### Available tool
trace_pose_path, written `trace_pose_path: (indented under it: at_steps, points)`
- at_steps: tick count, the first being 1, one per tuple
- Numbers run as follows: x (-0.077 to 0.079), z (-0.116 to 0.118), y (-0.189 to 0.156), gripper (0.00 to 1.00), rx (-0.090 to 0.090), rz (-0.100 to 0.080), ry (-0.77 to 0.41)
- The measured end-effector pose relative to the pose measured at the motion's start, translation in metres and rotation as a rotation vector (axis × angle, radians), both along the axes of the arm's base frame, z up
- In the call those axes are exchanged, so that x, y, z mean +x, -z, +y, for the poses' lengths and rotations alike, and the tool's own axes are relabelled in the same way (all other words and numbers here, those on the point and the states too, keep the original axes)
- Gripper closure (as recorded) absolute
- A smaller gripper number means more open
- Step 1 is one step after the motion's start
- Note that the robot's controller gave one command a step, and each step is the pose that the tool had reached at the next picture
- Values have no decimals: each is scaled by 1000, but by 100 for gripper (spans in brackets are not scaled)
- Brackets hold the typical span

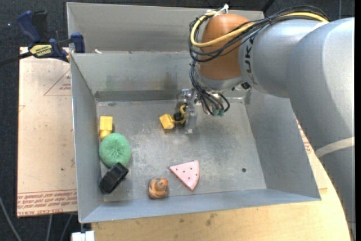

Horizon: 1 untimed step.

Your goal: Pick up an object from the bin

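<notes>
Approach: hanging claw (188,115) low over middle of grey bin (225,149) floor, just right of small yellow block (167,121). Not managing to tell whether spread or pinching. Probably favouring block for lying well apart from green fuzzy ball (115,148), pink wedge (187,173).

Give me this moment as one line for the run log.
stage: pincer low at bin middle | nearest: small yellow piece beside it | hold: unclear | others: green ball, pink wedge
</notes>
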State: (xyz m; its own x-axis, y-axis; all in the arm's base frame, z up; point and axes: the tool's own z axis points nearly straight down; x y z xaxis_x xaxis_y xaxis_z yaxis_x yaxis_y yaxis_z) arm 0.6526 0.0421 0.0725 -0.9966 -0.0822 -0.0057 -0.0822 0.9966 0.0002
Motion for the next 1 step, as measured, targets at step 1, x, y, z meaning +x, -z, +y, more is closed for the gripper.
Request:
trace_pose_path:
  at_steps: [1]
  points:
    - [-10,-20,-184,100,1,-7,43]
